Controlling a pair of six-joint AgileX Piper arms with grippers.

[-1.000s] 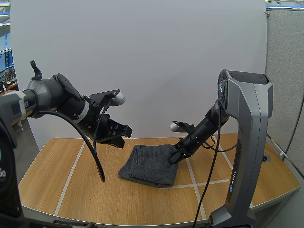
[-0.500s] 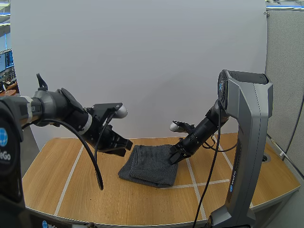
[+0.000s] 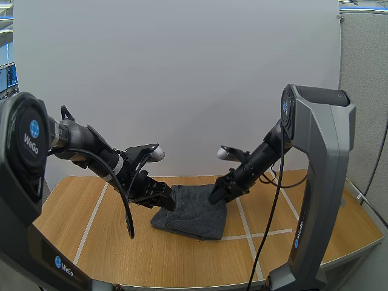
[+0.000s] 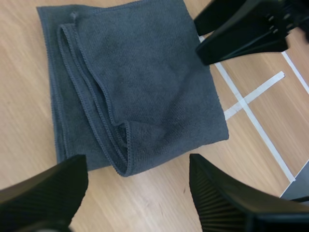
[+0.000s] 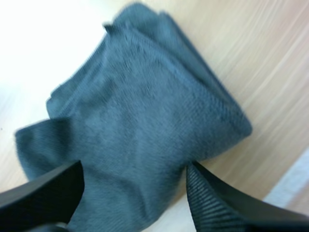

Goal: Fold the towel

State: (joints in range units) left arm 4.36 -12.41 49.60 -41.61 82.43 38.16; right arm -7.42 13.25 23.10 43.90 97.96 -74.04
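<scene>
On the left, the left end effector (image 3: 161, 197) hangs low at the towel's (image 3: 193, 213) left edge, released, its fingers (image 4: 46, 191) spread wide with nothing between them but cloth and bare counter (image 3: 91, 242) below. The towel lies flat mid-counter between the two arms, dark grey and already doubled into layers; its stacked hems run along the left side, the side next to the left end effector, and its slightly longer axis seems to run from near to far. On the right, the right end effector (image 3: 216, 195) sits at the towel's far right corner, also released, its fingers (image 5: 212, 203) standing apart over the cloth; whether the tips touch it I cannot tell. Both arms look about equally close, one at each side, so a further fold would likely turn on the left end effector, since the loose hems lie just under it and the cloth extends rightward from there.
</scene>
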